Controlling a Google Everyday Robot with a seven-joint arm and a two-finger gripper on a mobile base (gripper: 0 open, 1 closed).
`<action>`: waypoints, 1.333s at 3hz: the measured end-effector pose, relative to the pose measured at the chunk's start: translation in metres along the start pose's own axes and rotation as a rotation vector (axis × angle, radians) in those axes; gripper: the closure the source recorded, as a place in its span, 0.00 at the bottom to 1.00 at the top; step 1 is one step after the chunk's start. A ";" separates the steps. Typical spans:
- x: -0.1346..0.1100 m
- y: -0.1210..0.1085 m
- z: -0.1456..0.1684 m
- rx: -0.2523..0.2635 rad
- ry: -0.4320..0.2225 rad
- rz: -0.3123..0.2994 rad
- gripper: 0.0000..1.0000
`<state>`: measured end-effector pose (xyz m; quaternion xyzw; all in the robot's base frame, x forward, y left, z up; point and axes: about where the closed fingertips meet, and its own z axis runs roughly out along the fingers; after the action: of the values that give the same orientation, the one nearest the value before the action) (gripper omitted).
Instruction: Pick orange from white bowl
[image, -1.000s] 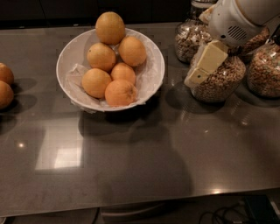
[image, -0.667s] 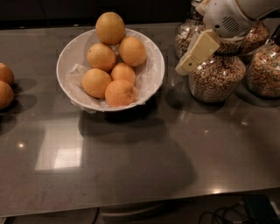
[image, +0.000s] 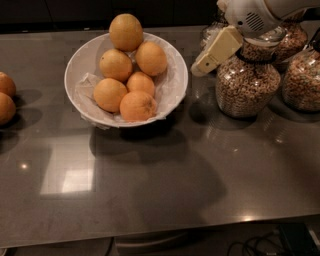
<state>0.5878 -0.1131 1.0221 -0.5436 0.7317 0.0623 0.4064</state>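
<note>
Here: dimpled round orange (image: 126, 31) in paper-lined white bowl (image: 176, 91); pincer (image: 204, 63) near rim, grip unclear.

1. No writing, label, brand, number or sign can be read on anything in view.
2. The cream and white two-finger gripper (image: 212, 52) hangs at the upper right above the dark grey glossy tabletop (image: 150, 190). It is just right of the wide white round bowl (image: 176, 60) and in front of the clear glass jar of brown grains (image: 247, 85). Its casing shows only a slotted vent (image: 255, 20), no lettering.
</note>
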 end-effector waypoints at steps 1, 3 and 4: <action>-0.001 -0.007 0.009 0.024 -0.029 0.019 0.00; -0.018 -0.042 0.045 0.052 -0.159 0.111 0.00; -0.036 -0.047 0.056 0.029 -0.211 0.106 0.00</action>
<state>0.6602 -0.0750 1.0255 -0.4887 0.7136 0.1298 0.4849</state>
